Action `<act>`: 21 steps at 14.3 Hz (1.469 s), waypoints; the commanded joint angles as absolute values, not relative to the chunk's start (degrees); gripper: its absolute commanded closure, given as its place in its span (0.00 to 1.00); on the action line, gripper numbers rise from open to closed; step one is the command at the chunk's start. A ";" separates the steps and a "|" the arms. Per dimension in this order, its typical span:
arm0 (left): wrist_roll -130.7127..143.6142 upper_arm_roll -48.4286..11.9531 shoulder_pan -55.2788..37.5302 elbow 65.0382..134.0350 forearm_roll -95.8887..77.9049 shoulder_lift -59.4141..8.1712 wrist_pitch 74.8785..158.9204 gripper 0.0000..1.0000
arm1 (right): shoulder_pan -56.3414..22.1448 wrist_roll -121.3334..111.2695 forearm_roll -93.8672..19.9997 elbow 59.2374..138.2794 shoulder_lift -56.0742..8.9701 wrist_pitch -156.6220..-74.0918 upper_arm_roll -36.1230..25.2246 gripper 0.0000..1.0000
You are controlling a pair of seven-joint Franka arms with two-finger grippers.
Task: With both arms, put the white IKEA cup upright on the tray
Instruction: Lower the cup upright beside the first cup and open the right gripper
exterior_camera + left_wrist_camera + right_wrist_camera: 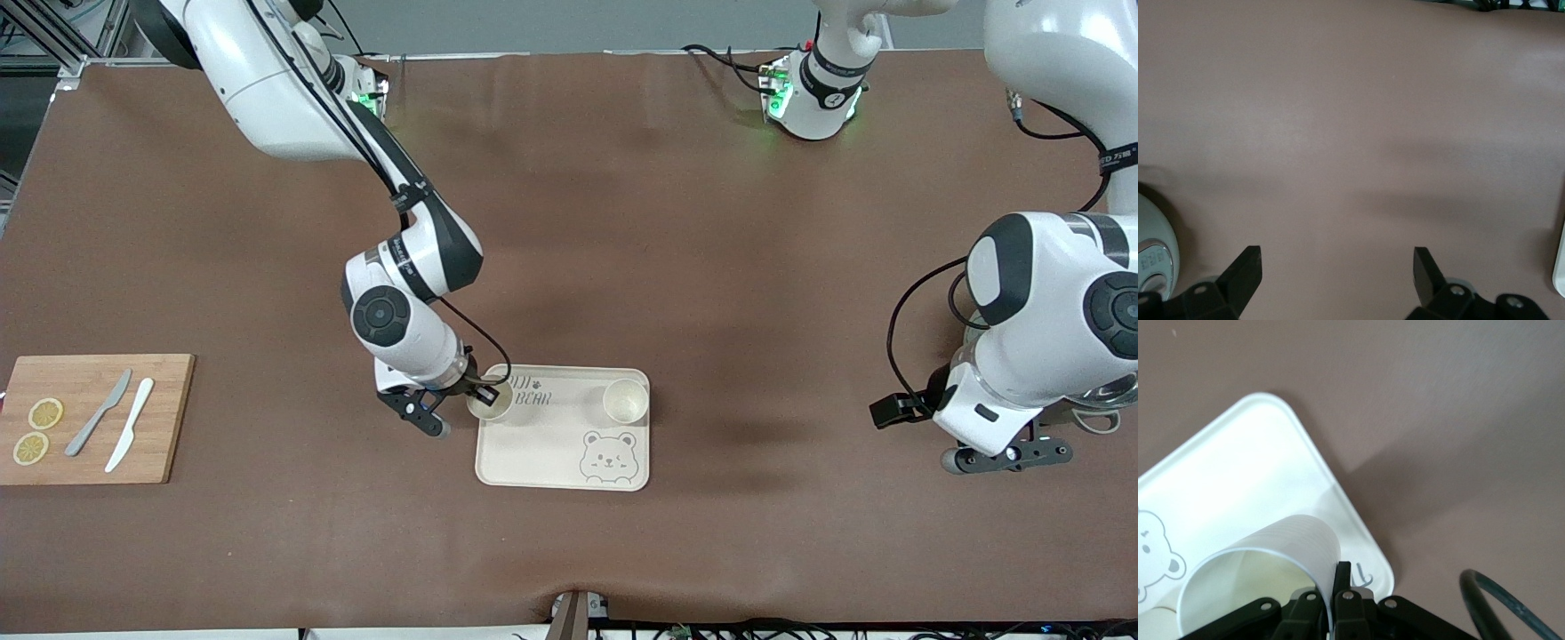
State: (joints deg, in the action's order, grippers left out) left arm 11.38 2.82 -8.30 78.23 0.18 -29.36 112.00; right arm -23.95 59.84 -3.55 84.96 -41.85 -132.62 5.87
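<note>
The cream tray (551, 453) with the bear face lies mid-table. A white cup (625, 400) stands upright on its corner toward the left arm's end. My right gripper (476, 396) is shut on the rim of a second white cup (489, 400), mouth up, at the tray's corner toward the right arm's end. In the right wrist view one finger (1343, 577) is outside the cup's (1271, 550) wall, over the tray (1238, 467). I cannot tell whether this cup rests on the tray. My left gripper (1009, 458) (1338, 257) is open and empty, high over bare table.
A wooden cutting board (89, 418) with two lemon slices, a grey knife and a white knife lies toward the right arm's end. A glass object (1098, 409) sits partly hidden under the left arm. A whitish round object (1151, 247) shows in the left wrist view.
</note>
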 commanded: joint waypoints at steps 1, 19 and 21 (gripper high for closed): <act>10.90 2.90 -8.44 78.49 -0.44 -28.83 111.36 0.00 | -25.93 61.96 -4.39 82.62 -44.73 -134.90 5.36 1.00; 8.35 1.94 -8.35 79.10 -0.70 -16.64 98.38 0.00 | -20.93 55.32 1.93 78.31 -29.90 -111.30 4.66 0.00; 8.35 2.11 -7.74 79.10 -0.44 -13.64 95.03 0.00 | -16.81 47.41 1.41 78.40 -26.39 -104.97 4.75 0.00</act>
